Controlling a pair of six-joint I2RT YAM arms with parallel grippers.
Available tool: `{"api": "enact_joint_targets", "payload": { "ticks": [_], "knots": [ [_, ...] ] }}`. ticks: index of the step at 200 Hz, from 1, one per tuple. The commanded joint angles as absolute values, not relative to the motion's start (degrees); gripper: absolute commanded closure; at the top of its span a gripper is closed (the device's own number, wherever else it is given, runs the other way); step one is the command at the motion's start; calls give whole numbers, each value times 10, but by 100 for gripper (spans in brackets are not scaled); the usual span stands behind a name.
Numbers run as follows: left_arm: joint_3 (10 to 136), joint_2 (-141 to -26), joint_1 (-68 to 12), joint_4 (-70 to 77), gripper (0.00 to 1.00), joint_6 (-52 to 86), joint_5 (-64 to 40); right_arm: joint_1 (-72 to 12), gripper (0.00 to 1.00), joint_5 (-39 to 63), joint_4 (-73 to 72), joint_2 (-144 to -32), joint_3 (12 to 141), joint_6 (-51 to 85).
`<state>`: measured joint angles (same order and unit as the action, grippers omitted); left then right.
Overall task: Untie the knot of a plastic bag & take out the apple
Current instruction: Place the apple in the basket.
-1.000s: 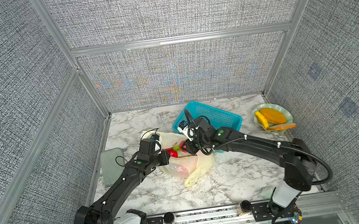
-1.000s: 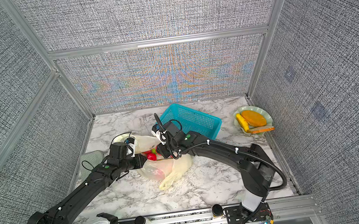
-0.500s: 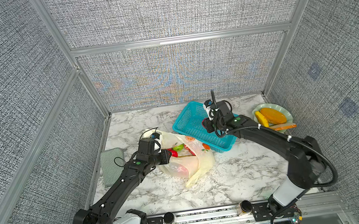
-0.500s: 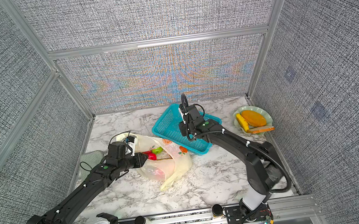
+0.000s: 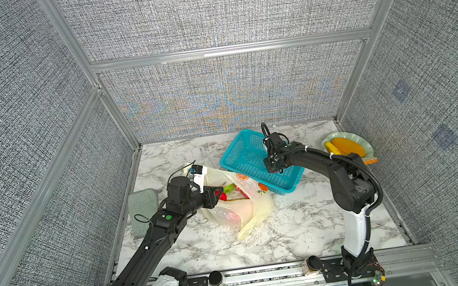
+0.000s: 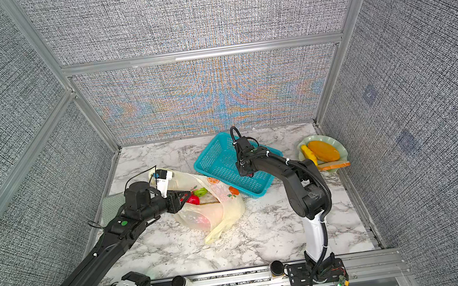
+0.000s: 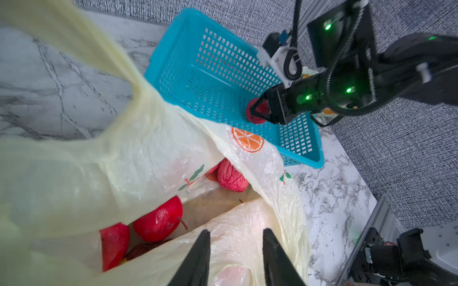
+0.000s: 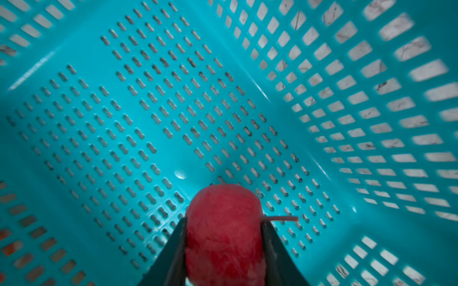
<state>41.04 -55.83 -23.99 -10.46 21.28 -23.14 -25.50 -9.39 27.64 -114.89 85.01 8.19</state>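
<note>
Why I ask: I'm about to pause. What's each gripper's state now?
Left gripper: open, jaws apart at the mouth of the plastic bag.
Right gripper: shut on the apple, over the teal basket.

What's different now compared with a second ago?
The right end effector moved from the mouth of the pale yellow printed plastic bag into the teal plastic mesh basket, carrying a round red apple. The left end effector stayed at the bag's mouth; bag and basket stayed put.
</note>
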Motion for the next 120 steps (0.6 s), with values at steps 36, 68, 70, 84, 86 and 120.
{"api": "enact_joint_targets", "payload": {
  "ticks": [36,68,70,84,86,120],
  "knots": [
    [473,-497,-248,-261,59,218,29,-255,33,-67,266,-1073,812,80],
    [473,-476,-248,-283,47,216,122,-295,33,-22,256,-945,768,55],
    [472,-476,-248,-283,46,217,124,-299,33,-11,257,-938,766,51],
    [465,-481,-248,-275,43,217,122,-325,36,60,263,-894,754,41],
    [463,-483,-248,-273,43,218,120,-329,36,74,264,-889,752,39],
    [436,-515,-247,-214,40,224,80,-388,50,243,235,-856,724,62]
  ]
}}
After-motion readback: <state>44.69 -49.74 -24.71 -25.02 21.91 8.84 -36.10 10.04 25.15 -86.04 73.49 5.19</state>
